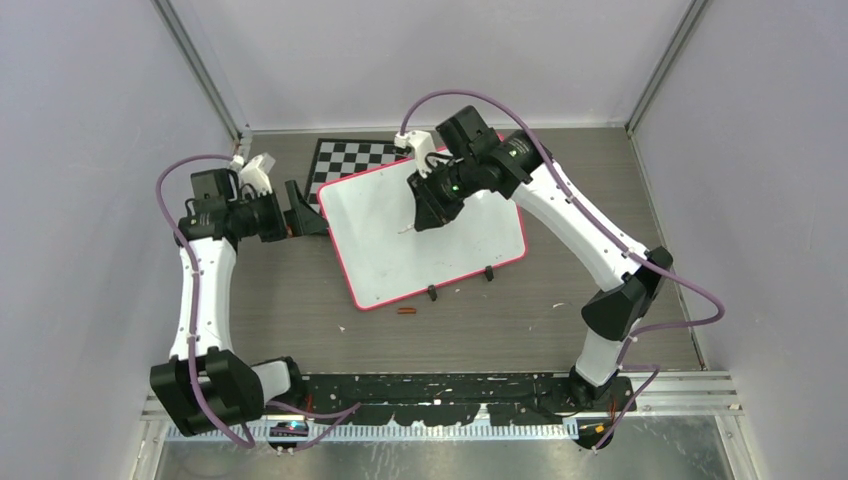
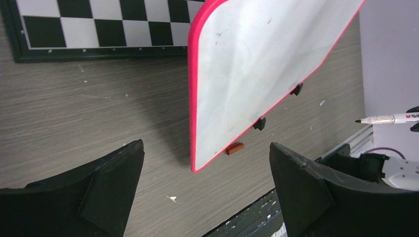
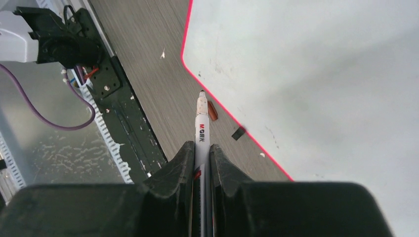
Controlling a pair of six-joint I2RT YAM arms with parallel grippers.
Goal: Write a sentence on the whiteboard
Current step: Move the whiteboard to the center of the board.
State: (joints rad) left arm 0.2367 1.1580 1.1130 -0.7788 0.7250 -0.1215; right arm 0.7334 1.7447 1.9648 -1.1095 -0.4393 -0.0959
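A white red-rimmed whiteboard [image 1: 400, 255] is propped up at a slant on the grey wood-grain table [image 1: 500, 330]. A white marker pen [image 3: 201, 126] is clamped in the right gripper [image 3: 201, 148] above it; the left gripper [image 1: 300, 208] is spread wide beside it.

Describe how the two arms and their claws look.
The left arm and right arm have white shells between black joints, with a looping purple cable along each. The left claw and right claw are black, with two wedge-shaped fingers.
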